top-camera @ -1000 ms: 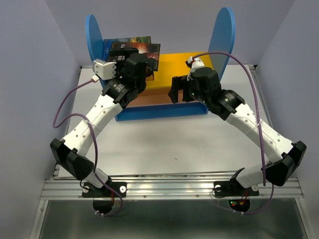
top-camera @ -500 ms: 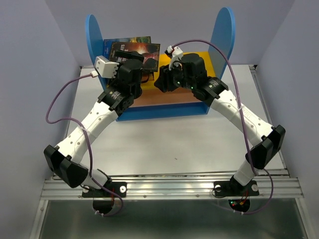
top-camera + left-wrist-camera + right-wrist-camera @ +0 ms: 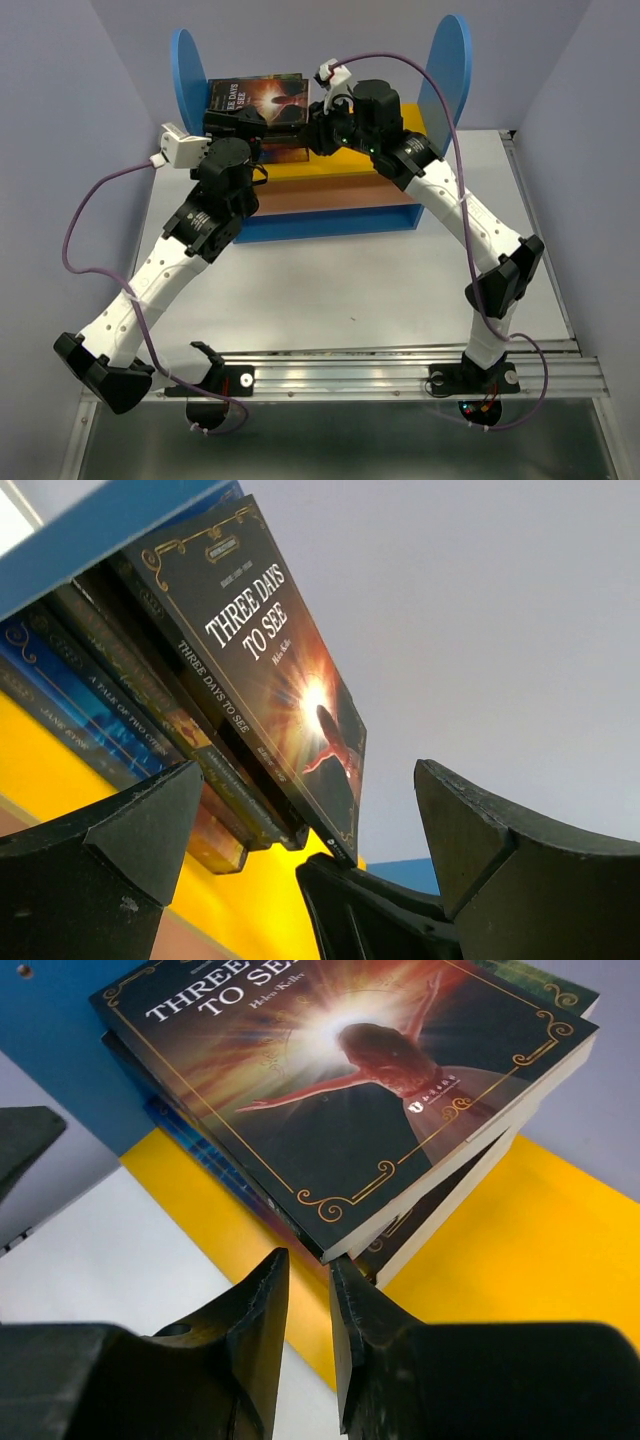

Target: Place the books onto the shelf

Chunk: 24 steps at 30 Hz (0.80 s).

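Left wrist: left gripper [image 3: 308, 780] has its jaws spread wide with nothing pinched. The books [image 3: 200, 710] lean just past the tips, in line with the gap. It's the only view that shows spines; I count at least four, and "A Tale of Two Cities" [image 3: 130, 725] and "Jane Eyre" [image 3: 65, 738] are readable. A dark part sits low between the jaws; can't tell what it is.

Right wrist: right gripper [image 3: 307, 1260] has its jaws nearly together, with a thin slit and nothing in it. The front book's lower corner is just beyond the tips. The front cover, "Three Days to See" [image 3: 340, 1090], shows only in part here. The yellow board [image 3: 520, 1250] lies under the stack, to the right of the jaws.

The top view alone shows the whole shelf [image 3: 345, 210]: 2 blue side panels, 1 yellow board, 1 pinkish board [image 3: 330, 195] and a blue base. There is one stack, leaning at the left panel [image 3: 186, 65], with both grippers close in front hiding its lower edge. Exact book count: can't tell. Also 2 arms, 2 purple cables [image 3: 80, 220] and the table [image 3: 350, 290].
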### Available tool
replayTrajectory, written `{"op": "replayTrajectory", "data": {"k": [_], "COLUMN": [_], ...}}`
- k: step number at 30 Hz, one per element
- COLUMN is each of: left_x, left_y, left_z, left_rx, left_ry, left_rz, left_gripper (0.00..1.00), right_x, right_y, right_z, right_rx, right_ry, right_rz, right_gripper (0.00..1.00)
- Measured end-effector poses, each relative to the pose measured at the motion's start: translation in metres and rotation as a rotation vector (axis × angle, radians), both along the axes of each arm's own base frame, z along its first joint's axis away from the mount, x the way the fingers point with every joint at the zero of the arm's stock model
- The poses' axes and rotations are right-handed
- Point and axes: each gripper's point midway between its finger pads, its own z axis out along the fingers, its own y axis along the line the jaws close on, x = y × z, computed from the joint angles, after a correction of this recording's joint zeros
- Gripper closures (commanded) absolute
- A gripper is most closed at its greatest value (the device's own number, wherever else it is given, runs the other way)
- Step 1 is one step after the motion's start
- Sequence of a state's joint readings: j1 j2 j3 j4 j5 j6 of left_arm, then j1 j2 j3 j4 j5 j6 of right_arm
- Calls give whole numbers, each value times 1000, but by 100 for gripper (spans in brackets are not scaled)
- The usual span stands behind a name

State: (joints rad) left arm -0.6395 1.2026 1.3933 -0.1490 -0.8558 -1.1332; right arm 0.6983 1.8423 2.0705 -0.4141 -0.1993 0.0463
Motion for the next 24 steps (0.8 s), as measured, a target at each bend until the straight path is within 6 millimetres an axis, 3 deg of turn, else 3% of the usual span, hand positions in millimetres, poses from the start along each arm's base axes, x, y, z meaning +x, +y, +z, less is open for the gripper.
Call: {"op": "replayTrajectory", "data": {"k": [10,12,13,15,18,21,23,24], "left_x": [-1,-2,-1,-1,-1,-1,-1,-1], "left_y": [3,3,3,3,3,3,1,-1], "left_z": [6,7,7,7,9,9,9,9], "left_rx": [36,42,45,51,72,98,117,130], "left_ry": [-14,-13,-15,-15,-16,-15,-11,-10], "left_rz": [6,5,5,5,0,-4,-17,-31], "left_gripper": [1,1,1,1,1,1,1,1], "right_x": [25,24,24,22,17,9,3,1], "right_y": [2,2,3,5,5,-1,-10,-13], "right_z": [-6,-6,-6,-8,-21,-37,-48,-50], "right_rx": [-28,-31,-32,-38,-69,-116,-153,-160], "right_ry": [-18,-22,-22,-23,-11,19,46,51], "right_rz": [-9,-4,0,13,24,24,9,4], "right_gripper": [69,59,43,32,25,24,12,0]}}
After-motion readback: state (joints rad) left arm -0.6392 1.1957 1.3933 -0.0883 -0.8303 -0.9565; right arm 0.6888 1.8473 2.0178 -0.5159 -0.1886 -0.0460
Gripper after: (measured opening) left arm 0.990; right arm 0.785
